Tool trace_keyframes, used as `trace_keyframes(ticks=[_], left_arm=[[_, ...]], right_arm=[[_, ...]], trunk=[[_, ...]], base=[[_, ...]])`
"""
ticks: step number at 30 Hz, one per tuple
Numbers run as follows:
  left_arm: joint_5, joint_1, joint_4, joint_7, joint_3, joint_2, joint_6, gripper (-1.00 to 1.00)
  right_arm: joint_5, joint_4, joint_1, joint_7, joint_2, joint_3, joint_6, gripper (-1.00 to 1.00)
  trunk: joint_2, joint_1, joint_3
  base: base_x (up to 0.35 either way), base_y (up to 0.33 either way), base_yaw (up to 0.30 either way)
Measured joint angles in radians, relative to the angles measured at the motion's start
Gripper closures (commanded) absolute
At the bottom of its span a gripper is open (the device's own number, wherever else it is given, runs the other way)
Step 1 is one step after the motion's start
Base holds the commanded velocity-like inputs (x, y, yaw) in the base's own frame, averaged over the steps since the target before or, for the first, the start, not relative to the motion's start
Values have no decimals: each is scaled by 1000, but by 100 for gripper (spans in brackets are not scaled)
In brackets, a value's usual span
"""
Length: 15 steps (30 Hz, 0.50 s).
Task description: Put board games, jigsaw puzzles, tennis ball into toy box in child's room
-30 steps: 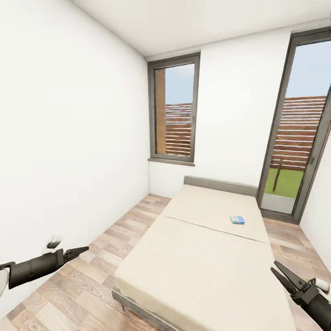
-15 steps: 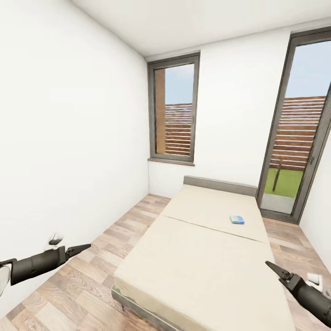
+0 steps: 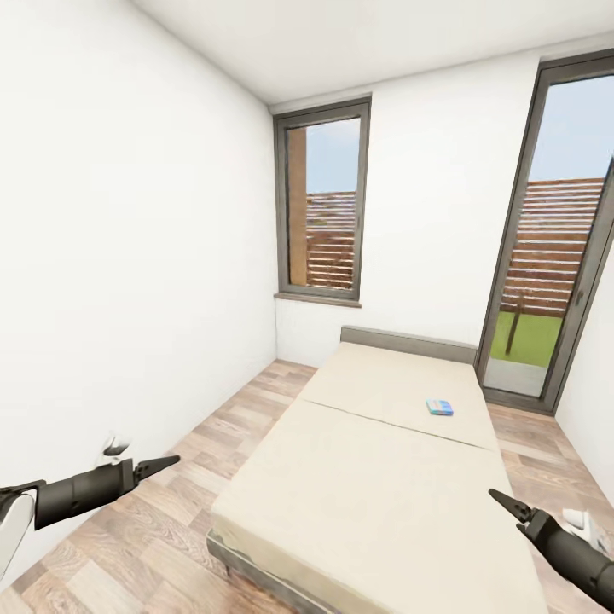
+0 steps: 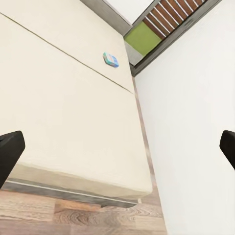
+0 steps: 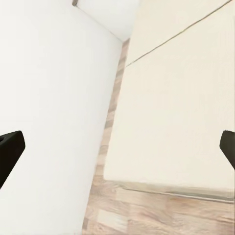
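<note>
A small blue board game (image 3: 440, 408) lies flat on the far half of the cream bed (image 3: 367, 477), near its right edge. In the left wrist view the same box (image 4: 111, 59) sits beyond the mattress seam. My left gripper (image 3: 166, 463) hangs open over the wood floor, left of the bed's near corner. To the right of the bed's near end, my right gripper (image 3: 499, 499) is open too and holds nothing. Both are far short of the box. The table, toy box, jigsaw puzzles and tennis ball are out of view.
White walls close in on the left (image 3: 128, 281) and at the far right. A strip of wood floor (image 3: 213, 443) runs along the bed's left side. A window (image 3: 322, 205) and a glass door (image 3: 554, 256) are in the far wall.
My left gripper has crept right and a little down. My right gripper has moved slightly left, turning so its fingers look edge-on. The bed and box have not moved.
</note>
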Motion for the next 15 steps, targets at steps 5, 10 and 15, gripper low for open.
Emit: trace_keyframes(ticks=[5,10,15], left_arm=[[0,0,-1,0,-3,-3,0,-100],[0,0,-1,-2,-4,-4,0,-100],[-1,0,-1,-3,-5,-4,0,-100]], right_arm=[[5,2,0,167,-6,-6,0,-100],[7,3,0,235,-11,-9,1,-100],[7,3,0,264,-18,-10,2,-100]], trunk=[[0,0,-5],[0,0,-13],[0,0,-21]], base=[[0,0,-16],[0,0,-58],[0,0,-93]])
